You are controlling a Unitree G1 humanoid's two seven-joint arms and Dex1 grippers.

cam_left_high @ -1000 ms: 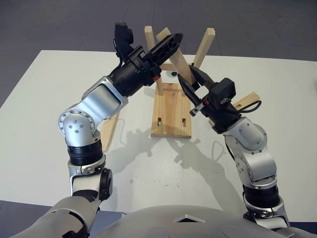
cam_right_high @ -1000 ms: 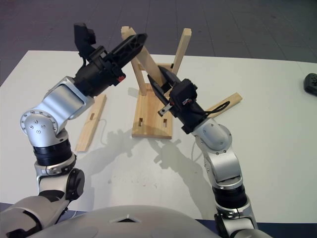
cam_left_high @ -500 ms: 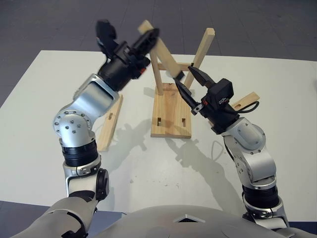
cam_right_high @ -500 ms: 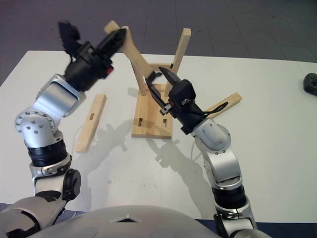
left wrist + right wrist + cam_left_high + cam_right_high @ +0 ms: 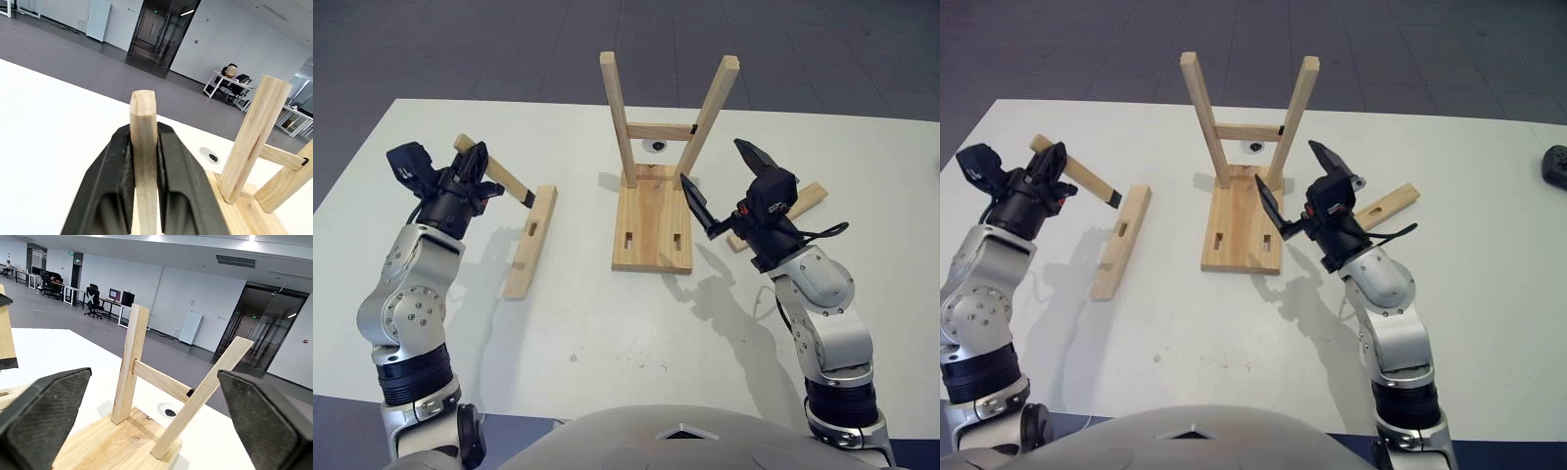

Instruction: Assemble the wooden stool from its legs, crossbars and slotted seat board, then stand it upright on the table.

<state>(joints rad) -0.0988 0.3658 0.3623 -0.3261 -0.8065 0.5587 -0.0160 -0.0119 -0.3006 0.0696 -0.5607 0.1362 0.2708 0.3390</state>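
while the left eye view is checked, the seat board (image 5: 651, 245) is found flat at mid-table, two standing legs (image 5: 617, 117) and a crossbar (image 5: 658, 130) socketed at its far end. a loose crossbar (image 5: 509, 183) is clamped in the left gripper (image 5: 476, 176), well left of the board; the right gripper (image 5: 711, 162) is spread wide, empty, beside it. from the left wrist, the crossbar is gripped squarely. from the right wrist, the standing legs are faced. best done, it is judged: crossbar end lined up with the loose left leg's slot, then pressed straight.
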